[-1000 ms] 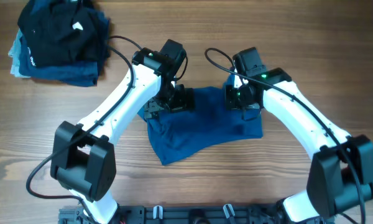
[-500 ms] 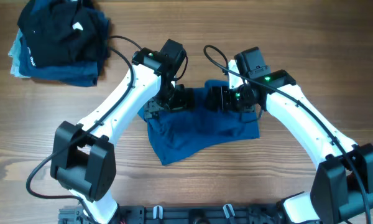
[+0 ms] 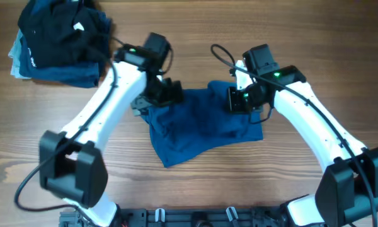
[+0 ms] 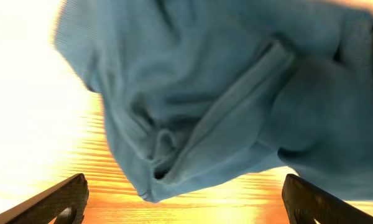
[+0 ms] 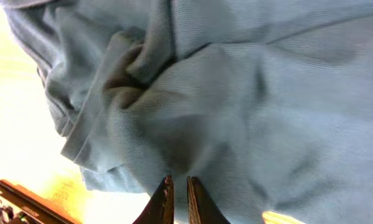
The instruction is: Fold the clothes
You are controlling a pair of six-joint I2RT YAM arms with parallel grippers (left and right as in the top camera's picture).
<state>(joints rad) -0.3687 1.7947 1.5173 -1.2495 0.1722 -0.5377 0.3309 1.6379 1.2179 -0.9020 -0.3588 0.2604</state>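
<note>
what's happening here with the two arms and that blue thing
Two robot arms are folding a blue shirt that lies crumpled on the table. The right end effector is nearly shut above the shirt's upper right edge, holding nothing. The left end effector is wide open at the upper left corner, holding nothing. The shirt is not yet neatly folded. A pile of dark folded clothes sits at the far left corner.

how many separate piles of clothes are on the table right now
2. One loose blue garment lies crumpled in the middle of the table. One stack of dark folded garments sits at the far left corner. How many pieces that stack holds is hidden.
</note>
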